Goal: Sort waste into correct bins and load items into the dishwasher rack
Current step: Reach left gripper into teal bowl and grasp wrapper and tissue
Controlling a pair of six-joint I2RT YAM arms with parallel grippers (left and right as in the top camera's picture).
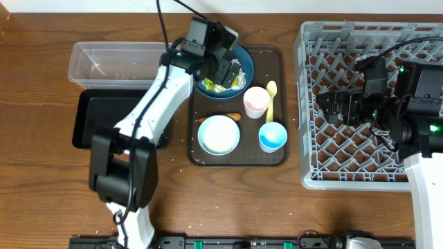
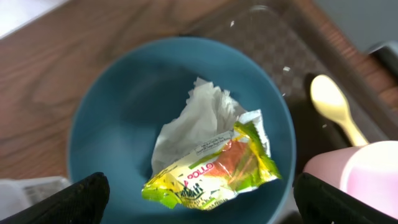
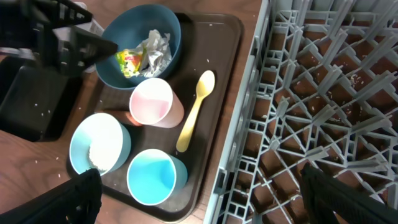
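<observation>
Left wrist view: your left gripper (image 2: pixel 199 190) hangs spread wide and empty over the smooth dark blue bowl (image 2: pixel 118 112) holding the crumpled yellow-green wrapper (image 2: pixel 211 155). Your right gripper (image 3: pixel 199 183) is equally spread above the grey lattice rack (image 3: pixel 323 93).

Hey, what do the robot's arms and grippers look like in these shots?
The left arm and right arm are built from white tube links joined by black motor housings with small green lights. Black cables trail off them. The left gripper and right gripper are black, each with two blunt matte fingers.
</observation>
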